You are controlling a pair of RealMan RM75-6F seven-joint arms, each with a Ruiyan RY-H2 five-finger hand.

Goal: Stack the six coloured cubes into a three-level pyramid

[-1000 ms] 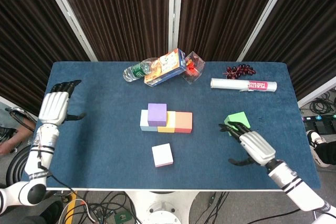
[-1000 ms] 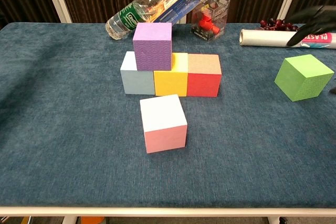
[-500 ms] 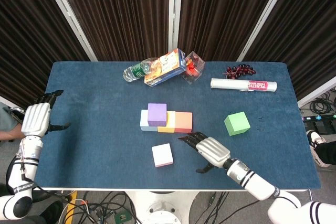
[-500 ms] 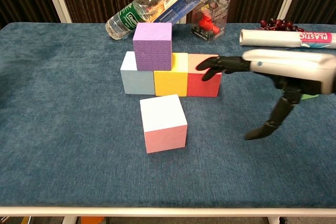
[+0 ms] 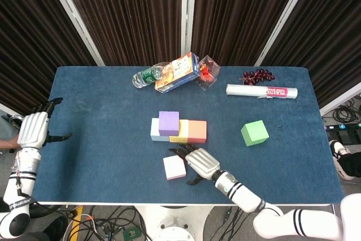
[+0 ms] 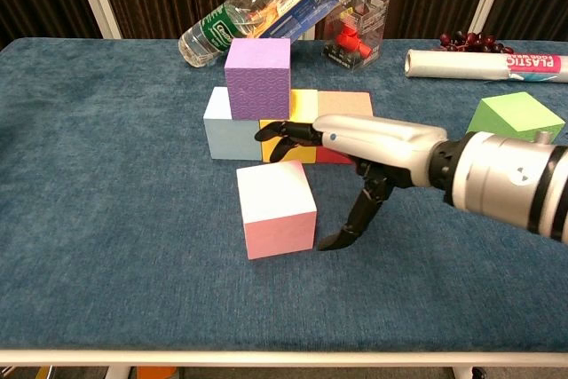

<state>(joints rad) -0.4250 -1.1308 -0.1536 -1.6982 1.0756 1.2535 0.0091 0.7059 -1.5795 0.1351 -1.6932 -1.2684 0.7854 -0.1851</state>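
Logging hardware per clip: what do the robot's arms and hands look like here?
Both arms are glossy white with black bands at the wrists. The right hand has a silver-grey shell over the back and black fingers; the left hand matches, its silver back ribbed. No sleeves or readable markings show on either; one loose cable runs along the left forearm, and the others visible lie on the floor below the table.

This looks like a robotics lab or test bay. A blue-carpeted worktop (image 5: 101, 111) stands as the centre of the setup, with dark pleated curtains (image 5: 130, 15) hung on pale frames behind it and loose cables (image 5: 113, 227) tangled on the floor beneath its front edge.
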